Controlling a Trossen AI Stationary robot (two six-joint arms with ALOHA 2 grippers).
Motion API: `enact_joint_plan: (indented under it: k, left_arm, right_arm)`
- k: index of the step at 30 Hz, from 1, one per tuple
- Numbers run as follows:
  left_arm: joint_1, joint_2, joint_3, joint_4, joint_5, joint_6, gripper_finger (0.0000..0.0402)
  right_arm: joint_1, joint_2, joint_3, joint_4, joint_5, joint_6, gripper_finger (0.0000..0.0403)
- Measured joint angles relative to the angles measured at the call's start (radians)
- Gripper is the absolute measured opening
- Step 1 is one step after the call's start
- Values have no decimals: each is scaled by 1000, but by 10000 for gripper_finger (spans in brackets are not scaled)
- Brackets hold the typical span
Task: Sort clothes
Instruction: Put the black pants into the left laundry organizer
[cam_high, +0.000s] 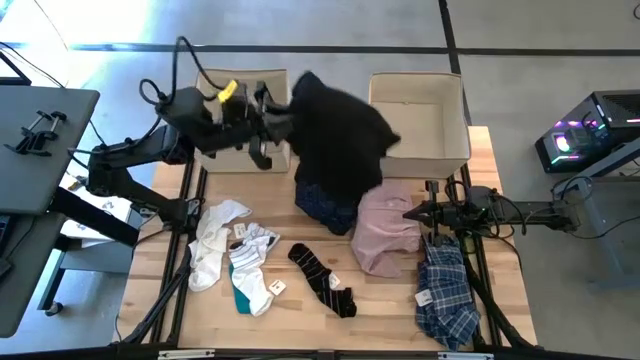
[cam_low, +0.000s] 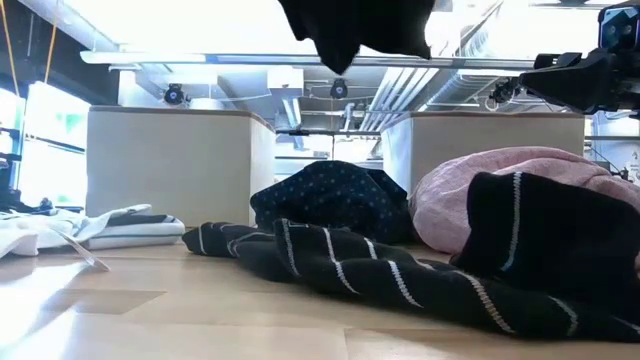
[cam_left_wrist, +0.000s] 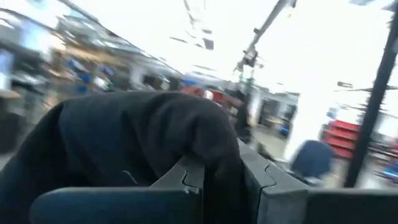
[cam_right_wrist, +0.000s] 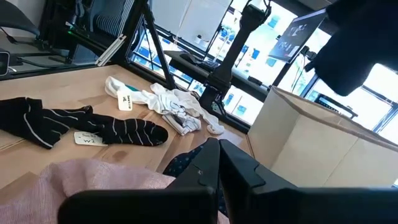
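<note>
Navy dotted shirt (cam_high: 322, 203) mostly under black garment (cam_high: 335, 130); left wrist bkgd blurred.

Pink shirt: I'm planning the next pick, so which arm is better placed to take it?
Right, probably. The right gripper hovers at the pink shirt's edge, fingers shut and empty. The left gripper is busy holding the black garment up near the boxes.

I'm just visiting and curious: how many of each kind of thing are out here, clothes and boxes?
Shirts: 3 (navy dotted shirt, pale pink shirt, blue-white plaid shirt)
Black garment, held aloft by the left gripper: 1
Sock bundles: 3 (black striped socks, white socks, white and teal socks)
Beige square fabric boxes: 2
Total: 9
</note>
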Motion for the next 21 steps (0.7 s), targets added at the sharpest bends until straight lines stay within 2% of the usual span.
enact_joint_plan:
  k: [3, 11, 16, 21]
  left_arm:
    - [21, -4, 0, 24, -70, 58, 34]
    - [60, -42, 0, 33, -346, 218, 34]
    - [75, -85, 0, 29, -464, 313, 34]
    - [97, -139, 0, -86, -557, 397, 34]
  right_arm:
    - [0, 0, 0, 0, 0, 0, 0]
    - [0, 0, 0, 0, -1, 0, 0]
    - [0, 0, 0, 0, -1, 0, 0]
    - [0, 0, 0, 0, -6, 0, 0]
